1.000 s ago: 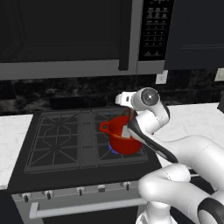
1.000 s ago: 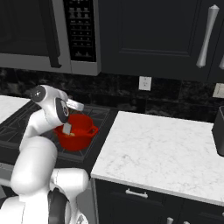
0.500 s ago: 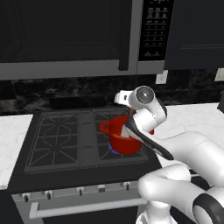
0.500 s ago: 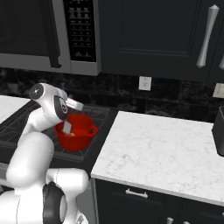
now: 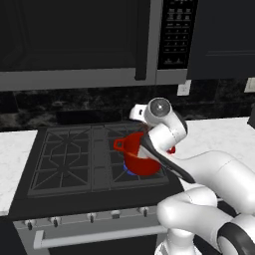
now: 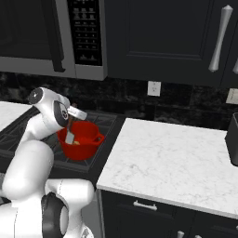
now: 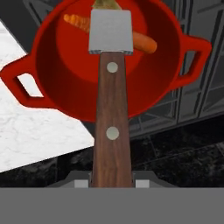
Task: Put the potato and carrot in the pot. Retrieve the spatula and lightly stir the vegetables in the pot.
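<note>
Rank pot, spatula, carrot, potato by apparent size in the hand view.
1. pot
2. spatula, though it sits nearer the camera, so its size is inflated
3. carrot, partly behind the blade
4. potato, mostly hidden and cut off by the frame, so its rank is unsure

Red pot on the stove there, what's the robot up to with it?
The gripper is shut on the spatula, holding it by its brown handle with the grey blade over the pot. The carrot lies inside the pot, partly behind the blade, and the potato peeks out just past the blade's far edge. The pot sits on the stove over a lit burner. Both vegetables are in, so this looks like the stirring step.
</note>
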Controlling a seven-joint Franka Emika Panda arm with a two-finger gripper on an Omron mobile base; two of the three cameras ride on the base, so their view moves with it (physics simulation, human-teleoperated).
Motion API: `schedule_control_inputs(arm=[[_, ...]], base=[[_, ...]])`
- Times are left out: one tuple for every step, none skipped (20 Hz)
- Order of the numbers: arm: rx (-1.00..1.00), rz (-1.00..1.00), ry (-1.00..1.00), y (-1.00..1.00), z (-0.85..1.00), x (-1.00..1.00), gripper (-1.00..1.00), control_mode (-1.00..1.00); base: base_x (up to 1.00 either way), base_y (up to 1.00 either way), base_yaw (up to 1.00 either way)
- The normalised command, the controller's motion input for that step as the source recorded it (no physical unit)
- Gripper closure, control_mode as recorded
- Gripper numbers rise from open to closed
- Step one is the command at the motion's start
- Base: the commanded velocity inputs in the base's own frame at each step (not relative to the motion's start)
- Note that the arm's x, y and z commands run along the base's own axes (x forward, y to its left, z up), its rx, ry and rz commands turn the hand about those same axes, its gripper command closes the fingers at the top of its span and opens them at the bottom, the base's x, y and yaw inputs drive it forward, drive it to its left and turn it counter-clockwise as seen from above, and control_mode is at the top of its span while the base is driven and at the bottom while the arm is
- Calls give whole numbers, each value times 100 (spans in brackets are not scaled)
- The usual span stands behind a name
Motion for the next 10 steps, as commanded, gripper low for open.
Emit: schedule_control_inputs(arm=[[0, 0, -20, 0, -46, 21, 100, -100], [0, 0, -22, 0, -46, 19, 100, -100], [0, 0, -23, 0, -45, 19, 100, -100], [0, 0, -25, 0, -40, 16, 100, -100], [0, 0, -27, 0, -36, 12, 100, -100], [0, 0, -28, 0, -33, 10, 100, -100], [0, 0, -26, 0, -26, 9, 100, -100], [0, 0, -24, 0, -21, 6, 100, -100], [0, 0, -21, 0, -16, 5, 100, -100], [0, 0, -17, 0, -14, 5, 100, -100]], base=[[0, 0, 0], [0, 0, 0], [0, 0, 0], [0, 0, 0], [0, 0, 0], [0, 0, 0], [0, 0, 0], [0, 0, 0], [0, 0, 0], [0, 0, 0]])
